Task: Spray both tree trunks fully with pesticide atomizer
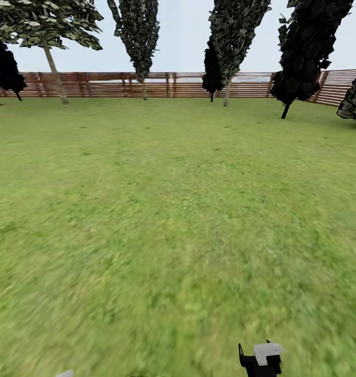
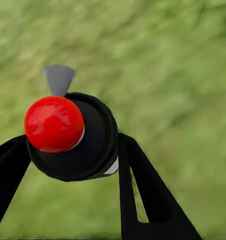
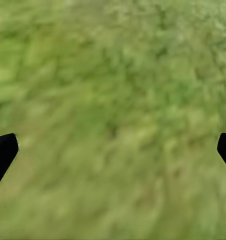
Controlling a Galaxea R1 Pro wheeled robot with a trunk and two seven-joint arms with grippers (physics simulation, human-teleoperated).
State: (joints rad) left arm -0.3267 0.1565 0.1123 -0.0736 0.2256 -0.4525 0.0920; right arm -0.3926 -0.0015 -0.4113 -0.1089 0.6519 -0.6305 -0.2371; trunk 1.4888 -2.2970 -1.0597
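Note:
My left gripper (image 2: 73, 152) is shut on the pesticide atomizer (image 2: 95, 145), a black round bottle seen end-on with a red cap (image 2: 54, 123) and a grey nozzle (image 2: 59, 79), held above blurry grass. My right gripper (image 3: 113, 150) is open over the grass floor (image 3: 113, 100) with nothing between its black fingertips; it also shows at the bottom of the head view (image 1: 261, 358). Far off by the fence stand trees, one with a pale leaning trunk (image 1: 55, 73) at the left and another with a thin pale trunk (image 1: 227, 94) right of centre.
A wide green lawn (image 1: 178, 209) stretches ahead to a brown slatted fence (image 1: 172, 85). Dark-foliaged trees (image 1: 303, 47) line the fence at the right, and another dark one (image 1: 7, 70) stands at the far left.

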